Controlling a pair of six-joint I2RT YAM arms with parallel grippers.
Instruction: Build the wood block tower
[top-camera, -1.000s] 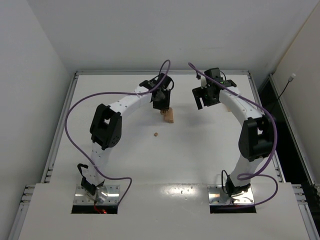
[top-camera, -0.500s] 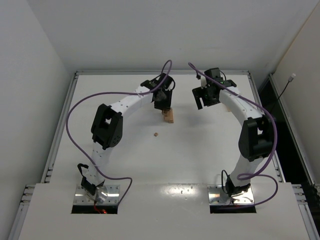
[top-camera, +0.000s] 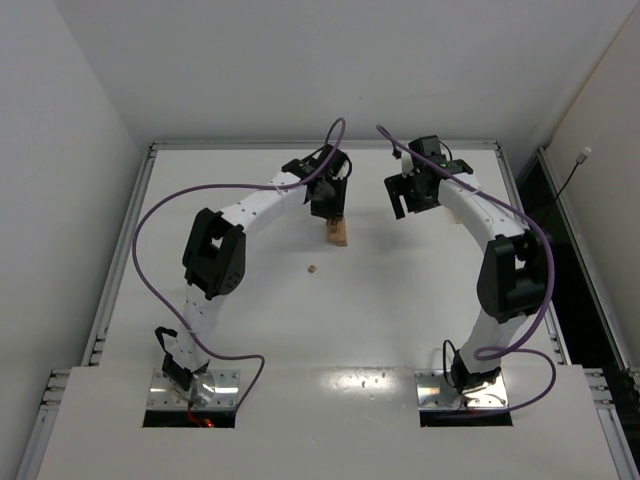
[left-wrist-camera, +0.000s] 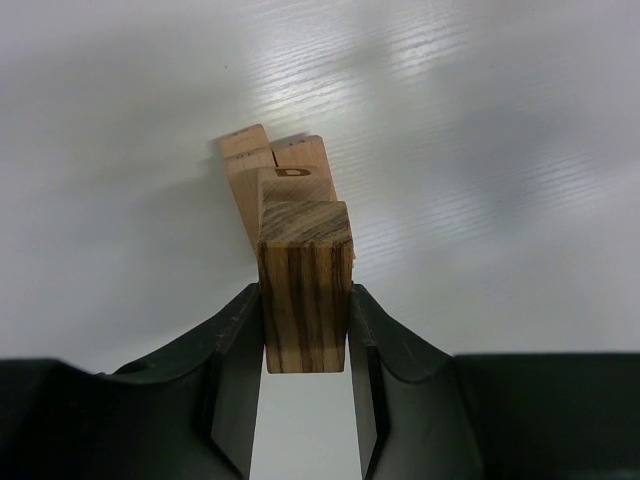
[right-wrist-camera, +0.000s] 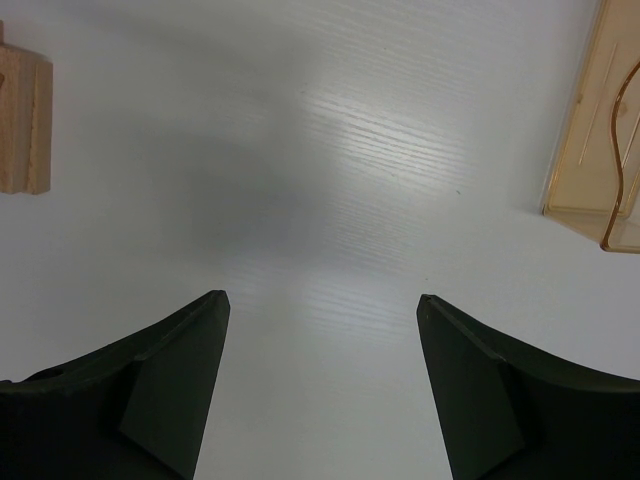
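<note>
Toward the tabletop's (top-camera: 250, 290) far edge, your left gripper (left-wrist-camera: 305, 330) clamps a wood block (left-wrist-camera: 304, 255), its long axis pointing at the tower (left-wrist-camera: 262, 165) just beyond; your right gripper (right-wrist-camera: 320, 300) gapes empty, farther off.

This looks like a robotics lab test cell: a bare white bench (top-camera: 400, 300) framed by grey metal rails (top-camera: 118, 270), closed in by plain white walls (top-camera: 300, 60), with white-and-black robot arms, left (top-camera: 255, 205) and right (top-camera: 480, 215), bolted to shiny metal base plates (top-camera: 195, 385) and trailing looping purple cables (top-camera: 135, 245).
</note>
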